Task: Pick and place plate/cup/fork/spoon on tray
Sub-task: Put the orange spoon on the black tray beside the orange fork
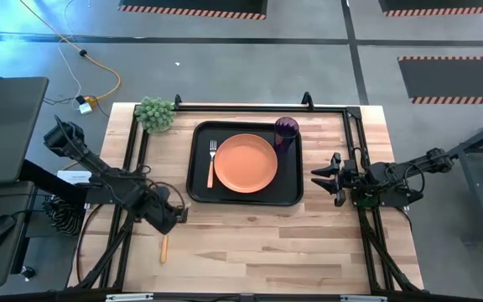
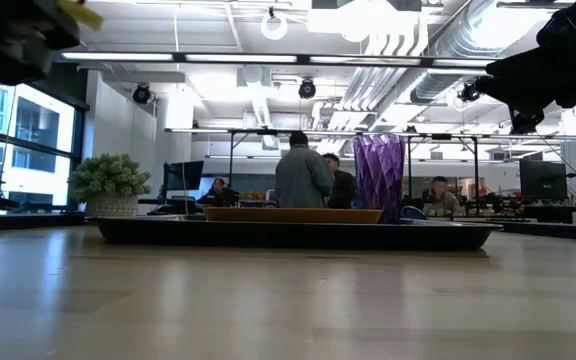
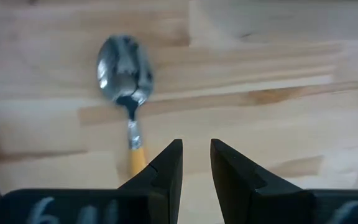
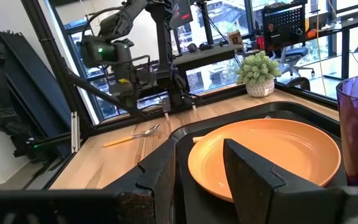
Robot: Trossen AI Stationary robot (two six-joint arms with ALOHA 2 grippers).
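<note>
No clearly readable text, just handwritten marks on the left gripper, one like a 6.

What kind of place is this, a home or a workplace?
Probably a robotics lab or open workshop office: exposed ceiling ducts, people at desks with monitors behind the table, and hazard-striped floor marks.

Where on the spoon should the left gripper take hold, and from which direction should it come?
Judged from the pictures: grip the spoon at its slim wooden handle, not the rounded bowl, coming straight down from above. It lies flat on the table, outside the tray, so only the handle's two sides are free for the fingers. The left gripper hangs open just above and should straddle the handle crosswise.
</note>
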